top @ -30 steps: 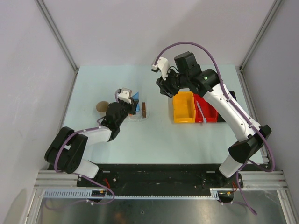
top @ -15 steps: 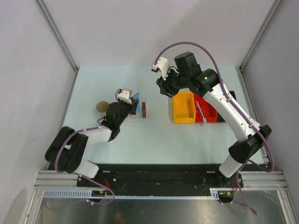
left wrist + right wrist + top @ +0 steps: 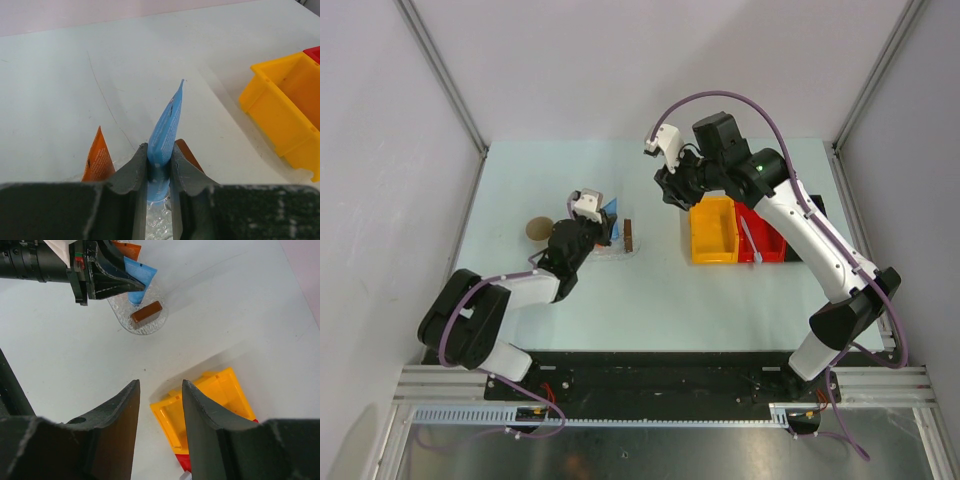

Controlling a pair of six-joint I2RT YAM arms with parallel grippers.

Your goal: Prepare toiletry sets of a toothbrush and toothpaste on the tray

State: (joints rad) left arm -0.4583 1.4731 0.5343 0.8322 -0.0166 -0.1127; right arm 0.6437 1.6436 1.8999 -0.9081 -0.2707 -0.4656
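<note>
Blue tube point(image 3: 165, 132) sits clamped between my left jaws, gripped near its lower end with its flat crimped tip pointing up and away from the wrist. My left arm lies low over the counter point(image 3: 570, 180), forearm stretched on a diagonal from the near-left base, its wrist over the tray point(image 3: 151, 328). The tube's lower end reaches down to the tray's clear floor next to the brown block point(image 3: 146, 311); I cannot tell whether it rests there. Just beside it, on the side away from the bins, stands the orange tube point(image 3: 97, 160), tilted like the blue one, its foot hidden behind my fingers. My right arm rises from the near-right base, runs up past the red bin point(image 3: 767, 238) and bends back toward the left, so its wrist hangs high by the far left corner of the yellow bin point(image 3: 713, 230). My right jaws are apart with nothing between them, looking down on bare counter between tray and yellow bin. Across the red bin lies the toothbrush point(image 3: 750, 242), well apart from the tray. A beige cup point(image 3: 535, 230) stands near the left arm.
</note>
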